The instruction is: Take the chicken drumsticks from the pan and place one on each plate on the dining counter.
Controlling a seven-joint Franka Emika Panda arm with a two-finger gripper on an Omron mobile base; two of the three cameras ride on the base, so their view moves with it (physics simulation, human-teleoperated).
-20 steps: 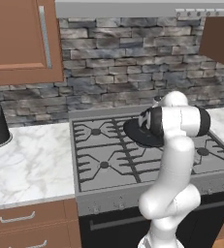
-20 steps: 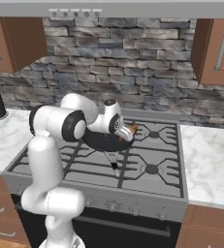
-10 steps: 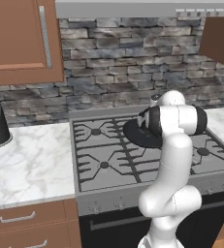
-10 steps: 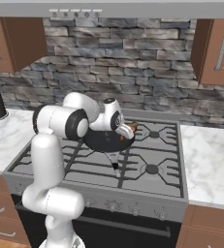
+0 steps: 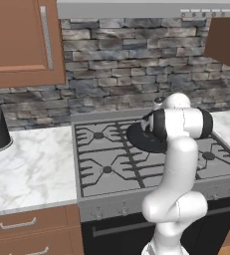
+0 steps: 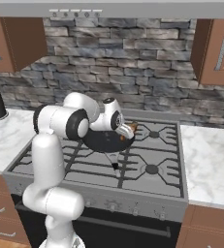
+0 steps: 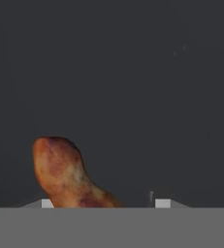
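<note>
The stove (image 5: 136,164) takes up the middle of the scene between marble-topped cabinets, with a stone wall behind it, and the white arm (image 5: 178,169) bends over its back burners. On those grates sits the pan (image 5: 142,138), round and black, partly hidden by the arm's wrist in the left base view and lying under the hand in the right base view (image 6: 104,140). The gripper (image 6: 129,130) hangs low over the pan's far edge, and an orange bit of meat shows right at its tip. In the hand view one of the chicken drumsticks (image 7: 67,177) lies on the dark pan floor (image 7: 133,87), close to the fingertips (image 7: 162,202) and nearer the left one. The jaws stand apart, with the drumstick beside one tip and not clearly clamped; whether they touch it I cannot tell. As I judge it, the task is at its very start: the first pick is still being made, nothing has been carried off, and both deliveries to plates on the dining counter remain to be done.
</note>
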